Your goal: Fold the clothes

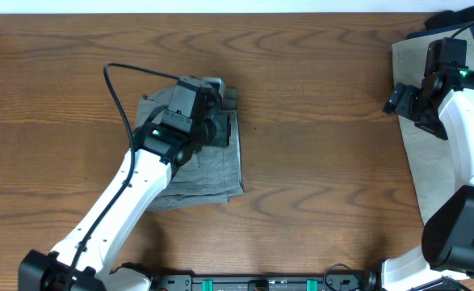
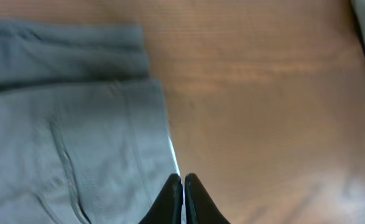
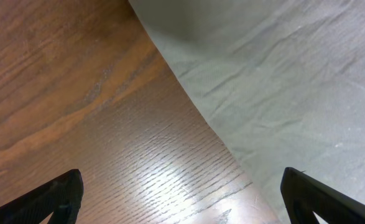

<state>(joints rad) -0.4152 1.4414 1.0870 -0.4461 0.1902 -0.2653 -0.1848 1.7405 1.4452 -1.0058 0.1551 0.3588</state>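
Observation:
The mid grey shorts lie folded into a rough rectangle left of the table's centre. My left gripper hovers over their upper right part. In the left wrist view its fingertips are shut together at the right edge of the grey shorts, with nothing visibly pinched. My right gripper is at the right of the table, by the left edge of a pale beige pair. The right wrist view shows the gripper wide open above bare wood, with the beige cloth beside it.
A dark navy garment lies at the far right corner, partly under the right arm. The left arm's black cable loops over the table to the left of the grey shorts. Bare wooden tabletop separates the two arms.

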